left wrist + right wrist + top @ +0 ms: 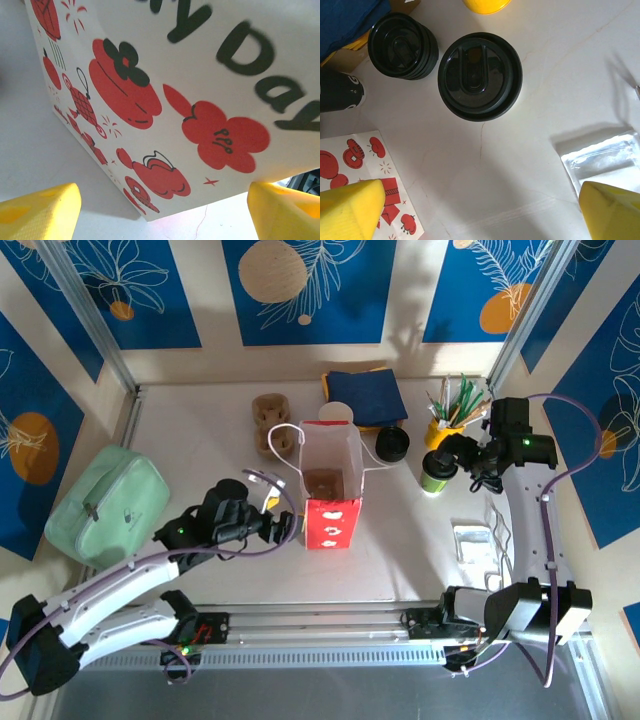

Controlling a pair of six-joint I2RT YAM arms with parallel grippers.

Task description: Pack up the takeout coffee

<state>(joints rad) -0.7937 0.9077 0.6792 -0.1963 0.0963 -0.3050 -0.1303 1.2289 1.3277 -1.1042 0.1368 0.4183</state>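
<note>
Left fingers [42,210], yellow, sit well apart w/ nothing clamped. The bag [200,100] is just ahead of them, its side showing red flower print & black lettering, its lower corner between the tips; can't tell if they touch it. From above, the bag stands upright & open-topped mid worktop [200,440], something brown at its bottom, left arm reaching to its left side. Right fingers [350,210] are also spread wide, gripping nothing, hanging over the coffee [480,75], whose round black lid faces up. In the top view the coffee [437,472] stands upright on the worktop right of the bag & apart from it, toward the right edge, lime-green sides showing. A black lid [391,443] lies just beside it on the far-left side, not touching. A yellow holder [445,425] w/ sticks stands just beyond it. Blue napkins [363,395] lie by the far edge, a cardboard carrier [272,425] left of them. A green pouch [105,500] is at the left edge. A clear packet [472,540] lies nearer the near edge, right side.
</note>
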